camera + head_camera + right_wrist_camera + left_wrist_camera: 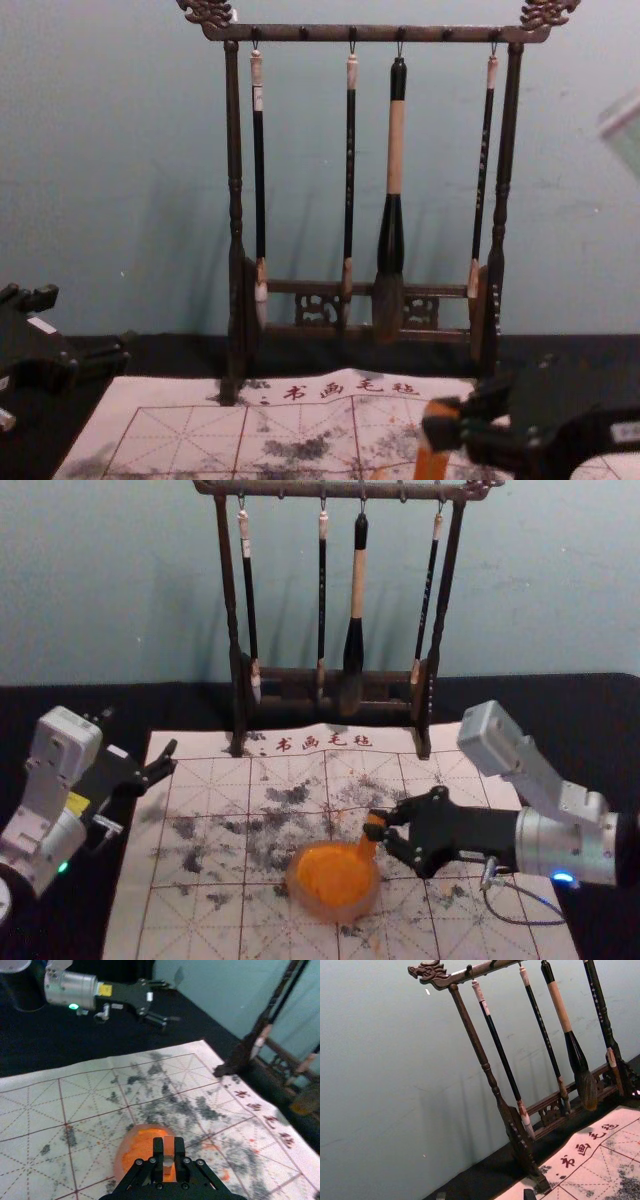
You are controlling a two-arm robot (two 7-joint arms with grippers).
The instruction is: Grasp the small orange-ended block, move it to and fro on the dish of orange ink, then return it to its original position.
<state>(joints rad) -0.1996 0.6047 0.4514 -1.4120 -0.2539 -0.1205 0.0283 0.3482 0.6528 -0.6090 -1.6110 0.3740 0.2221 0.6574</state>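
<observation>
1 pale blue-green wall (90,580) stands behind 1 table under a black cloth (570,695). On it lies 1 white felt mat (190,920), ruled in a grid, blotched with dark ink and lettered along its far edge with 4 reddish characters (324,740).

1 dark wooden stand (229,590) rises at the mat's far side, with 6 hooks under its top rail. It bears 4 hanging brushes: 3 slim brushes (322,590) and 1 thick brush (358,580) with a pale middle.

2 grippers show. The right gripper (377,826) reaches in above the mat, near the dish, its 2 fingers clamped on the block. The left gripper (140,737) hangs off to the left, by the mat's edge, its 2 fingers apart.

1 round dish (336,916) sits on the mat, holding 1 pool of orange ink (330,872).

Smallest is the block (369,846), 1 in all, a little tilted, its lower end at the dish's far right side; whether it touches the ink I cannot tell.
</observation>
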